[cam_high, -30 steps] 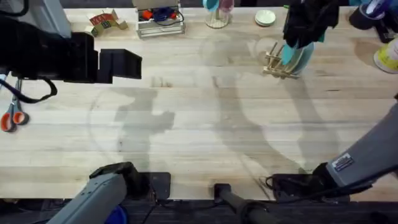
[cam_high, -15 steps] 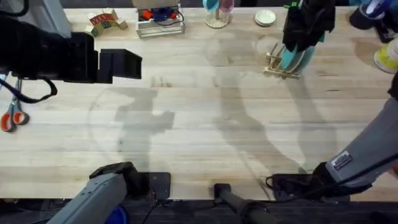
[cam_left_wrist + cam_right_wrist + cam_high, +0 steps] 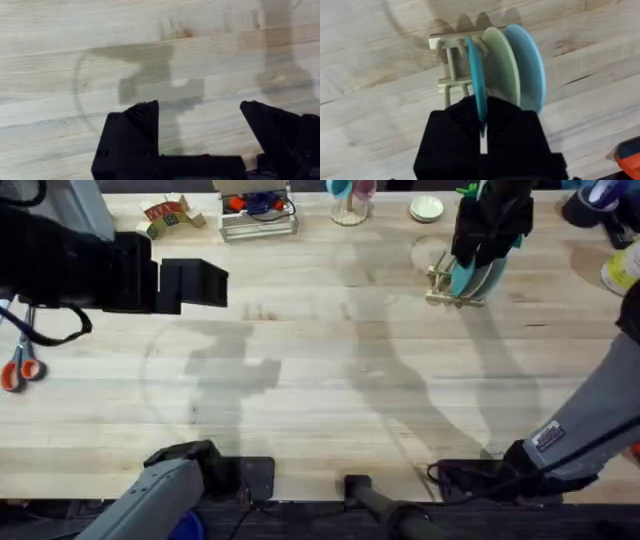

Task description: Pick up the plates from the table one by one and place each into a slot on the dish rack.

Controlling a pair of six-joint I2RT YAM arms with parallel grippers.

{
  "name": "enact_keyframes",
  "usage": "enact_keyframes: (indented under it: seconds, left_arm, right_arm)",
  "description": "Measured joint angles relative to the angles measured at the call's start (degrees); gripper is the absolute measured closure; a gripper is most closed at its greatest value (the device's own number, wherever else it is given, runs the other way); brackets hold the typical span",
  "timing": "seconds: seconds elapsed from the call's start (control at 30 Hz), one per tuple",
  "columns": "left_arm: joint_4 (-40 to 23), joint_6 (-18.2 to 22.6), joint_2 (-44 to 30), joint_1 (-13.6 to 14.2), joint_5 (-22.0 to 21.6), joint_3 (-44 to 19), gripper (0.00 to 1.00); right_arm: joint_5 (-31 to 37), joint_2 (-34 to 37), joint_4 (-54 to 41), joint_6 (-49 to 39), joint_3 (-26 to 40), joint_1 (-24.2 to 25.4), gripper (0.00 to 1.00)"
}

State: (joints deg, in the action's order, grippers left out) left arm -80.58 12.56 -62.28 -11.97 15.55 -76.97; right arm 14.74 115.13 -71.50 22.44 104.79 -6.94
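The small wooden dish rack (image 3: 438, 286) stands at the far right of the table (image 3: 330, 400). Three plates stand upright in it: a turquoise plate (image 3: 476, 75), a cream plate (image 3: 501, 65) and a pale blue plate (image 3: 529, 62). My right gripper (image 3: 482, 242) hovers over the rack, shut on the top edge of the turquoise plate, which sits in a slot between the pegs (image 3: 451, 60). My left gripper (image 3: 200, 120) is open above bare wood at the left, holding nothing.
Along the far edge are a wire basket (image 3: 258, 215) of coloured items, toy blocks (image 3: 170, 218), a cup (image 3: 348, 205) and a small round dish (image 3: 426, 208). Scissors (image 3: 20, 365) lie at the left edge. A container (image 3: 625, 270) stands at the far right.
My right gripper has shifted slightly toward the near edge over the rack, with the turquoise plate in it. The left arm has not moved.
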Motion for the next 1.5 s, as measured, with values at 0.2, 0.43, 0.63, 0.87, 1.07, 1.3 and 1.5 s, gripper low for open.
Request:
enact_keyframes:
  seconds: [0.2,0.43,0.63,0.87,1.07,1.3,1.5]
  left_arm:
    - [0.0,0.0,-0.02,0.0,0.02,0.0,0.006]
    - [0.0,0.0,-0.02,0.0,0.0,0.0,0.006]
    - [0.0,0.02,-0.02,0.0,0.02,0.0,0.006]
    - [0.0,0.0,-0.02,0.0,0.02,0.0,0.006]
    - [0.24,0.02,-0.02,0.0,0.0,0.0,0.006]
    - [0.24,0.02,-0.02,0.0,0.01,0.0,0.005]
    - [0.24,0.0,-0.02,0.0,0.0,0.0,0.005]
  right_arm:
    - [-0.04,0.0,-0.02,0.0,0.0,0.0,0.876]
    - [-0.04,0.0,-0.05,0.0,0.0,0.0,0.851]
    - [-0.06,0.0,-1.42,-0.02,0.02,0.0,0.748]
    - [0.0,0.0,-3.2,-0.02,2.39,0.0,0.735]
    - [0.0,0.0,-4.69,-0.42,6.49,0.0,0.73]
    - [0.03,0.0,-9.34,-1.92,11.45,0.0,0.735]
    - [-0.02,-1.14,-11.63,-3.7,14.05,0.0,0.716]
